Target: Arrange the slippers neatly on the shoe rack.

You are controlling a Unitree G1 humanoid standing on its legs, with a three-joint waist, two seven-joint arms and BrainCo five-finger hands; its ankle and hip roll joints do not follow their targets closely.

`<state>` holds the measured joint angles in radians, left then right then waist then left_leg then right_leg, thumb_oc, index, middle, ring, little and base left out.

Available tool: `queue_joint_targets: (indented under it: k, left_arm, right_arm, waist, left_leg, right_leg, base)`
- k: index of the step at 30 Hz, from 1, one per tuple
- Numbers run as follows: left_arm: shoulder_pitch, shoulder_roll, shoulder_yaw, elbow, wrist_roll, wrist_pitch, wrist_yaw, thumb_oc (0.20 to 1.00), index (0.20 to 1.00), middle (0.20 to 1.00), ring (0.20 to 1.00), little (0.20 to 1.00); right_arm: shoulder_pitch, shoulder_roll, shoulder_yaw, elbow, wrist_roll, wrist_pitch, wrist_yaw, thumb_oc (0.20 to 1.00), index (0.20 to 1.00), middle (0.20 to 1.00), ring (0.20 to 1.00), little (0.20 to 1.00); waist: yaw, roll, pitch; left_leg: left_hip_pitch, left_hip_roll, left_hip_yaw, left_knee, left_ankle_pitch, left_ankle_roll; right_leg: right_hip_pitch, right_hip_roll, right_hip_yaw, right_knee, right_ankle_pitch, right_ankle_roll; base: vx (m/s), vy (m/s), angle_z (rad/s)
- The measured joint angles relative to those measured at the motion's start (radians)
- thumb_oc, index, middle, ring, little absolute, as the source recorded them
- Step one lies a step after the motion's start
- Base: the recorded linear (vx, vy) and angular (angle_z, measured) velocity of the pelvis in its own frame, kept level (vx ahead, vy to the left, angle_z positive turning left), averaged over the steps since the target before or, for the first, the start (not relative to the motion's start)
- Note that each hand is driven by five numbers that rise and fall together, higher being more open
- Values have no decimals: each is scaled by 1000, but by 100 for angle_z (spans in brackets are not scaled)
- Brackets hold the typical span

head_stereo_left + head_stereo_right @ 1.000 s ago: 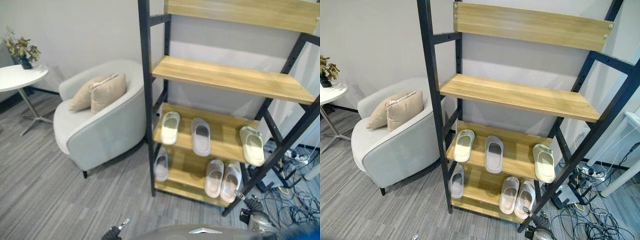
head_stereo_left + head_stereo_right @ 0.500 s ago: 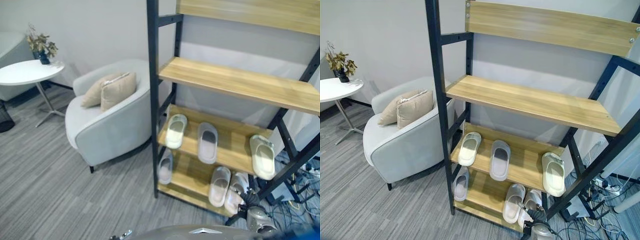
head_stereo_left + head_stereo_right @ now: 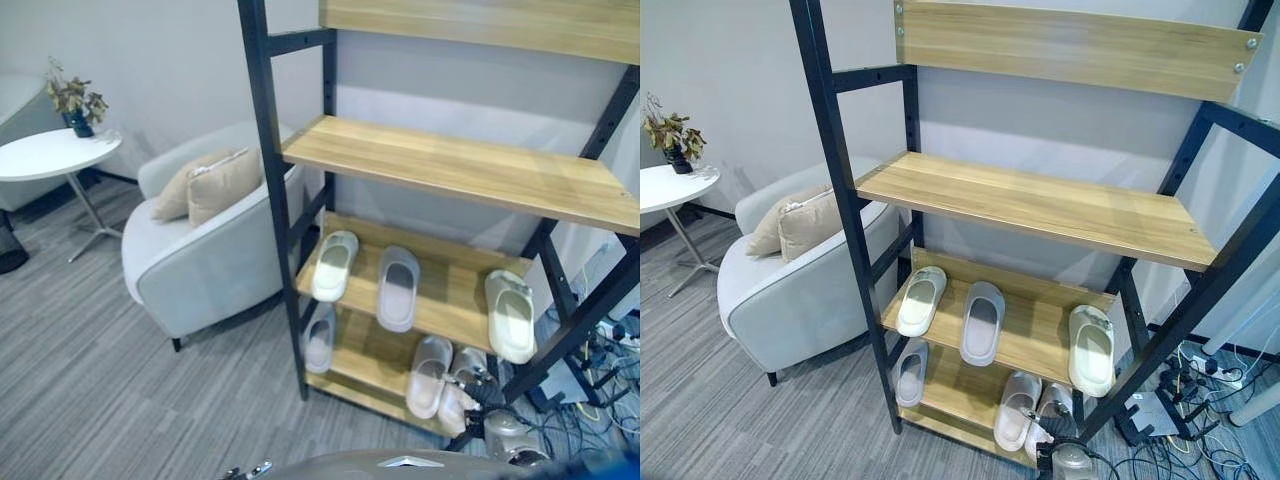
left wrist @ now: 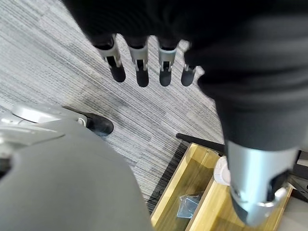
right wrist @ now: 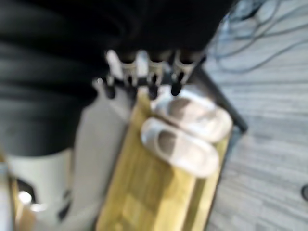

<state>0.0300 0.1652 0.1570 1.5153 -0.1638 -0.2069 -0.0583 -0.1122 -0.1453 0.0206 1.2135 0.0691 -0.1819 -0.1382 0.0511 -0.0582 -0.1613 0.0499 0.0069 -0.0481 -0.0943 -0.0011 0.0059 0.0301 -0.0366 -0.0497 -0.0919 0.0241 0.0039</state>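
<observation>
A: Six slippers on the shoe rack (image 3: 830, 150), spread over the two lowest shelves. Third shelf (image 3: 1040, 335): cream slipper (image 3: 920, 300) at left, grey slipper (image 3: 982, 322) just beside it, second cream slipper (image 3: 1091, 349) well apart at the right end.

B: And lower?

A: Bottom shelf (image 3: 950, 385): lone grey slipper (image 3: 909, 372) at left, pale pair (image 3: 1028, 414) side by side and touching toward the right. Upper two wooden shelves bare.

B: Hands?

A: Left hand (image 4: 144, 62), from its wrist view: straight, spread, holding nothing, hanging over grey striped carpet (image 3: 90, 390) near a rack corner. Right hand (image 5: 149, 72), from its own wrist view: extended and apart too, nothing gripped, hovering just above the pale pair on the bottom shelf; contact impossible to judge.

B: Surroundings?

A: Left of the rack, light grey armchair (image 3: 200, 270) with two beige cushions (image 3: 205, 185). Farther left, round white side table (image 3: 55, 155) carrying a small potted plant (image 3: 72, 100). Tangle of cables (image 3: 1200, 400) on the floor at right of the rack.
</observation>
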Motion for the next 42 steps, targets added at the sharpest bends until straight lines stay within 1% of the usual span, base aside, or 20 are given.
queue_joint_targets:
  k: [2, 5, 11, 13, 16, 21, 26, 27, 28, 29, 30, 31, 32, 33, 34, 35, 36, 37, 38, 42]
  left_arm:
    - [-5, 2, -1, 0, 1, 2, 0, 1000, 1000, 1000, 1000, 1000]
    - [-16, 5, -40, -1, 10, 4, 0, 1000, 1000, 1000, 1000, 1000]
    - [-17, 1, -41, -1, 29, 5, -2, 1000, 1000, 1000, 1000, 1000]
    - [-16, 0, -43, -2, 29, 4, -2, 1000, 1000, 1000, 1000, 1000]
    - [-15, 0, -77, -9, 30, 4, -5, 1000, 1000, 1000, 1000, 1000]
    - [-13, -1, -77, -21, 30, 4, -9, 1000, 1000, 1000, 1000, 1000]
    - [-13, 0, -76, -23, 30, 4, -9, 1000, 1000, 1000, 1000, 1000]
    - [-8, 13, -76, -22, 29, 5, -9, 1000, 1000, 1000, 1000, 1000]
    - [-2, 8, -80, -63, 31, 2, -28, 1000, 1000, 1000, 1000, 1000]
    - [12, 5, -77, -75, 21, -3, -21, 1000, 1000, 1000, 1000, 1000]
    - [34, 4, -73, -57, 13, 0, -22, 1000, 1000, 1000, 1000, 1000]
    - [19, 7, -75, -38, 13, 6, -23, 1000, 1000, 1000, 1000, 1000]
    - [17, -4, -70, -63, -1, -9, -22, 1000, 1000, 1000, 1000, 1000]
    - [15, -3, -66, -58, -10, -20, -20, 1000, 1000, 1000, 1000, 1000]
    - [-5, -6, -65, -44, -14, -20, -22, 1000, 1000, 1000, 1000, 1000]
    - [-6, -9, -60, -41, -23, -26, -22, 1000, 1000, 1000, 1000, 1000]
    - [-11, -16, -61, -39, -22, -26, -23, 1000, 1000, 1000, 1000, 1000]
    - [-28, -35, -62, -32, -22, -24, -22, 1000, 1000, 1000, 1000, 1000]
    - [-32, -47, -62, -36, -22, -26, -23, 1000, 1000, 1000, 1000, 1000]
    - [-30, -61, -58, -39, -21, -23, -27, 1000, 1000, 1000, 1000, 1000]
  right_arm:
    - [0, 16, 10, 0, -7, 0, 9, 1000, 1000, 1000, 1000, 1000]
    - [0, 26, 25, -4, -19, 0, 17, 1000, 1000, 1000, 1000, 1000]
    - [0, 26, 83, -26, -52, 1, 27, 1000, 1000, 1000, 1000, 1000]
    - [-2, 25, 102, -65, -73, 2, 32, 1000, 1000, 1000, 1000, 1000]
    - [-2, 27, 127, -203, -73, 10, 73, 1000, 1000, 1000, 1000, 1000]
    - [-8, 27, 158, -238, -75, 32, 131, 1000, 1000, 1000, 1000, 1000]
    - [-11, 20, 194, -330, -74, 39, 163, 1000, 1000, 1000, 1000, 1000]
    - [15, 10, 184, -358, -65, 47, 190, 1000, 1000, 1000, 1000, 1000]
    - [195, -44, 139, -580, -8, 17, 305, 1000, 1000, 1000, 1000, 1000]
    - [274, -77, 130, -663, 8, 29, 337, 1000, 1000, 1000, 1000, 1000]
    - [294, -145, 240, -736, 8, 54, 353, 1000, 1000, 1000, 1000, 1000]
    - [330, -157, 229, -767, 8, 34, 372, 1000, 1000, 1000, 1000, 1000]
    - [440, -215, 265, -937, -2, 21, 346, 1000, 1000, 1000, 1000, 1000]
    - [456, -255, 304, -937, -10, -11, 348, 1000, 1000, 1000, 1000, 1000]
    - [510, -207, 237, -920, 7, -43, 340, 1000, 1000, 1000, 1000, 1000]
    - [508, -222, 259, -877, -2, -38, 329, 1000, 1000, 1000, 1000, 1000]
    - [490, -246, 283, -852, -18, -39, 326, 1000, 1000, 1000, 1000, 1000]
    - [470, -257, 273, -799, -43, -38, 298, 1000, 1000, 1000, 1000, 1000]
    - [454, -257, 253, -804, -67, -19, 250, 1000, 1000, 1000, 1000, 1000]
    - [412, -191, 232, -956, -114, 4, 173, 1000, 1000, 1000, 1000, 1000]
  waist:
    - [-3, -2, -1]
    - [-3, -3, -9]
    - [-3, 0, -33]
    - [-3, 0, -34]
    - [-6, 5, -36]
    - [-3, 7, -39]
    - [-3, 6, -40]
    - [-10, 1, -35]
    - [2, 3, -37]
    - [1, -12, -41]
    - [-23, 2, -34]
    - [-47, -1, -27]
    - [-49, 11, -19]
    - [-70, 11, -9]
    - [-78, 7, -9]
    - [-94, 10, -8]
    - [-98, 12, -6]
    - [-100, 15, -3]
    - [-97, 12, -8]
    - [-89, 18, -15]
  left_leg:
    - [-1, 0, -2, 0, -1, 0]
    - [-9, 0, -2, 0, 1, 1]
    - [-18, 0, -6, 1, 3, 4]
    - [-18, 0, -8, 2, 3, 4]
    - [-17, 0, -7, 0, 3, 3]
    - [-16, 0, -9, 0, 3, 3]
    - [-17, 0, -10, -1, 3, 3]
    - [-14, 0, -8, 5, 4, 0]
    - [-21, -2, -19, 4, 6, -3]
    - [-18, -4, -16, 4, 5, -1]
    - [-21, -2, 6, -1, 0, 0]
    - [-26, 2, 26, 3, -4, -7]
    - [-30, 1, 23, -1, 0, -3]
    - [-25, 1, 33, 0, 1, -3]
    - [-28, 3, 36, 1, 1, -4]
    - [-24, 4, 41, -2, -6, -3]
    - [-23, 3, 42, -2, -8, -3]
    - [-26, 0, 40, -2, -10, -7]
    - [-28, 0, 40, -2, -13, -2]
    - [-31, 4, 39, -2, -12, -2]
  right_leg:
    - [-1, 0, -2, 1, 0, 0]
    - [-8, -1, -4, 1, 0, -1]
    - [-15, -1, -9, 1, 3, 5]
    - [-14, -1, -10, 1, 3, 5]
    - [-14, -1, -10, 0, 3, 5]
    - [-12, -1, -11, 1, 3, 5]
    - [-13, -1, -11, -2, 3, 5]
    - [-22, -1, -9, 2, 5, 7]
    - [-23, -5, -17, 5, -6, 7]
    - [-21, -5, -16, 4, -7, 10]
    - [-27, -2, 9, 3, -4, 9]
    - [-45, 1, 23, 2, 4, 10]
    - [-38, -1, 18, 2, 9, 10]
    - [-40, 0, 26, 2, 13, 12]
    - [-39, 2, 29, 2, 12, 12]
    - [-39, 4, 34, 2, 11, 10]
    - [-41, 3, 40, 1, 11, 10]
    - [-42, 0, 39, -1, 12, 12]
    - [-46, -1, 37, 1, 12, 10]
    - [-48, 4, 35, -3, 10, 5]
  base:
    - [0, 0, 0]
    - [0, 0, 0]
    - [2, -3, 1]
    - [0, 0, 0]
    - [0, 0, 0]
    - [0, 0, 0]
    - [0, 0, 0]
    - [-45, -10, 25]
    - [-45, 1, 23]
    - [-108, 9, -14]
    - [-44, 10, -55]
    - [-57, 24, -47]
    - [9, 17, -21]
    - [-22, 20, -5]
    - [25, 13, -21]
    - [2, 17, -17]
    - [9, 16, -15]
    - [0, 0, 0]
    - [2, 8, 5]
    - [0, 7, 2]
